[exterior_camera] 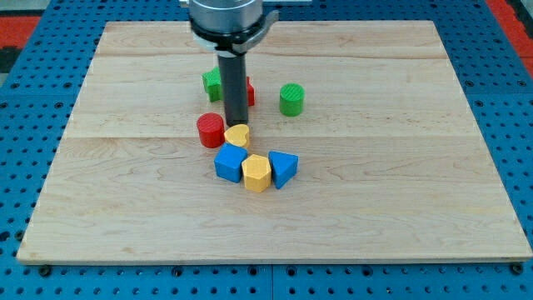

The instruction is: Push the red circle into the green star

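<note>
The red circle [210,130] sits on the wooden board [400,167], a little left of centre. The green star [213,83] lies above it toward the view's top, partly hidden behind my rod. My tip [236,125] rests just right of the red circle, at the top edge of a yellow heart-shaped block [237,135]. A second red block [249,90] peeks out from behind the rod, right of the green star; its shape is hidden.
A green cylinder [291,99] stands to the right of the rod. Below the tip lies a cluster: a blue cube [231,162], a yellow hexagon [256,172] and a blue triangle [283,168]. Blue pegboard surrounds the board.
</note>
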You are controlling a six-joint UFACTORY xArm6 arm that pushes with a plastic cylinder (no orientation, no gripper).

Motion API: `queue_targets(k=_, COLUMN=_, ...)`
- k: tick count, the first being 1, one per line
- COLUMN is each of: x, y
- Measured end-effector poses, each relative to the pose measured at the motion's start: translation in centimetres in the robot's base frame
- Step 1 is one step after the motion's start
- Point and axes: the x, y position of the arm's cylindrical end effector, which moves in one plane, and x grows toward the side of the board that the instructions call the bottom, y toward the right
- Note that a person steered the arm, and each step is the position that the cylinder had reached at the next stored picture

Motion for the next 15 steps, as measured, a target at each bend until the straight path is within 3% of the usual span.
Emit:
queue_targets(k=1, x=0.6, y=-0.5)
queue_targets(k=3, x=3.7, y=3.8)
queue_targets(k=4, x=1.4, y=2.0)
queue_targets(k=5, x=2.6, y=-1.3)
queue_targets(k=7, x=6.1, y=-8.4)
queue_targets(k=8, x=10.3, y=-9.1)
queue_targets(k=9, x=5.5, y=-11.3)
queue_targets(k=10, x=0.8, y=-3.5)
queue_targets(k=11, x=1.9, y=-1.1)
queue_targets(k=12, x=5.0, y=-6.7)
queue_targets(k=13, x=2.4, y=-10.7)
queue_targets(k=15, x=-2.8, y=-10.7)
